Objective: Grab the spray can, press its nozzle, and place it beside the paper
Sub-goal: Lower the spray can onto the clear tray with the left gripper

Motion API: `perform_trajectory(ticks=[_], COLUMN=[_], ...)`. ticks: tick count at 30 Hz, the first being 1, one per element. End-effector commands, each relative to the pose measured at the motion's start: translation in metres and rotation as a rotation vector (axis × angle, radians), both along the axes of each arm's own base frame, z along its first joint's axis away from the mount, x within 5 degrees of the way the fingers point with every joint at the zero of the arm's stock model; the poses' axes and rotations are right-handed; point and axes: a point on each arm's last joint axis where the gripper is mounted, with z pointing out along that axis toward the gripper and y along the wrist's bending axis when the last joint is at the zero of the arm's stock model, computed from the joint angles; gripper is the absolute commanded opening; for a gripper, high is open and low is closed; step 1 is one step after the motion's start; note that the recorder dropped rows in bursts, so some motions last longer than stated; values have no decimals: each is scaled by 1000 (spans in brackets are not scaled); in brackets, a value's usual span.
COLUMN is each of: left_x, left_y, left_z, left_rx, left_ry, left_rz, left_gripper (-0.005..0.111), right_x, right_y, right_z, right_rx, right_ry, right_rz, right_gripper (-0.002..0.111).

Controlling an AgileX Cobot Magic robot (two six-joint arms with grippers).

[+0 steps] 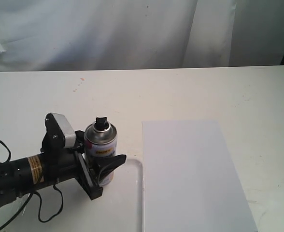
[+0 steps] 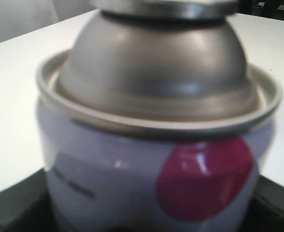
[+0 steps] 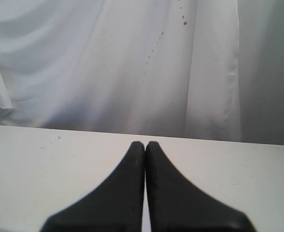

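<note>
- The left gripper [image 1: 99, 162] pinches the spray can [image 1: 101, 145] around its middle, with one black finger on each side.
- The can is upright. In the outside view it is just left of the paper [image 1: 190, 179] and does not touch it.
- The small black nozzle [image 1: 101, 123] sits on top of the can.
- Close up, the can shows a silver top [image 2: 156, 72] and a big red dot [image 2: 205, 179].
- The right gripper [image 3: 145, 147] has its two fingers pressed together.
- Farther back are the white table [image 1: 180, 92] and a white curtain [image 1: 132, 34].
</note>
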Motion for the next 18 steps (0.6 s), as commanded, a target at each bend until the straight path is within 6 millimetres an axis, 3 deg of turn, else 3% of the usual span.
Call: perform_trajectory(ticks=[1,4,10,18], left_x=[12,17,24,28], left_y=[21,29,19,18], left_z=[11,12,5,-14], left_rx=[-92,-91,-92,-86], left_ry=[-48,-46,24,76], left_rz=[22,-45,-254,-257], left_gripper=[0,0,0,0], right_x=[-1,-1,-1,-1], right_y=[1,1,1,1], right_z=[-1,-1,-1,-1], right_rx=[5,5,9,8], right_ry=[3,3,5,5], right_rz=[12,12,12,16], right_gripper=[0,0,0,0])
